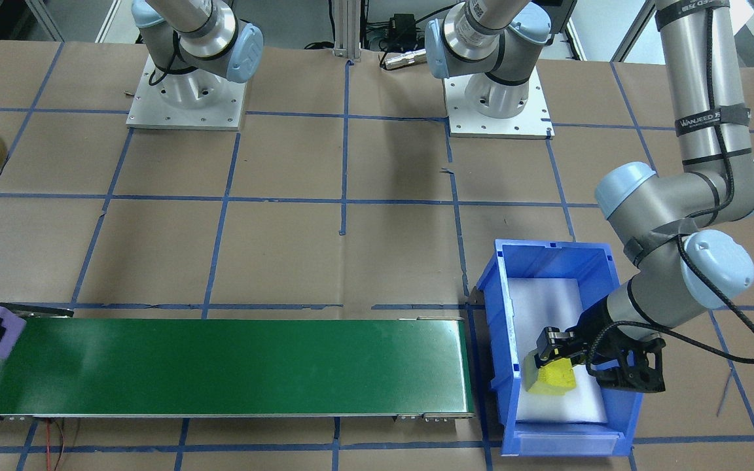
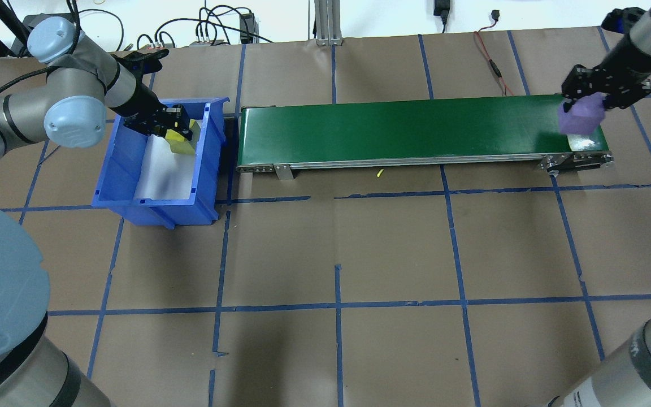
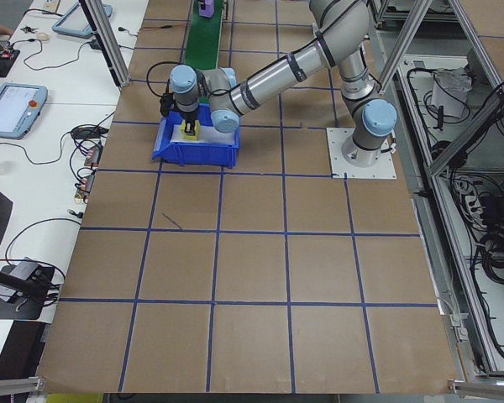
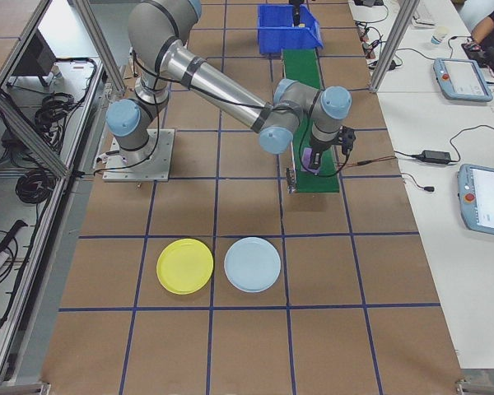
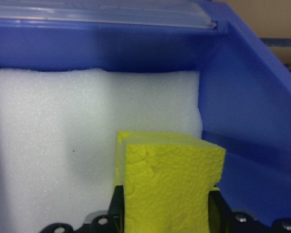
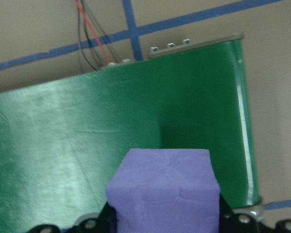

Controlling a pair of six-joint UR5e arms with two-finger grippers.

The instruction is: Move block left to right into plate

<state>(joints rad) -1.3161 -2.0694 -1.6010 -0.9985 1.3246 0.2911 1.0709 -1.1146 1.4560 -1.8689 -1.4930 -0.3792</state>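
Desk: brown paper crossed by blue tape lines, my two arm bases bolted along one edge.
Belt (image 2: 416, 127): a long green conveyor runs across the desk between the bin and my right arm's reach.
Bin (image 1: 501, 366): blue, lined with white foam, just off the belt's end on my left side.
Left pincer (image 1: 550, 366): down inside the bin, fingers pinching the yellow block (image 1: 555, 379) by two opposite sides; the block sits near the bin wall that faces the belt.
Right pincer (image 2: 584, 110): over the belt's far end, fingers pressed onto the purple block (image 2: 581, 117); I cannot tell whether the block touches the belt or hangs just above it.
Plate (image 4: 184, 266): yellow, flat on the desk past the belt's end on my right side, well apart from both blocks.
Pale plate (image 4: 252, 264): light blue, just beside the yellow one, between it and the belt's line.
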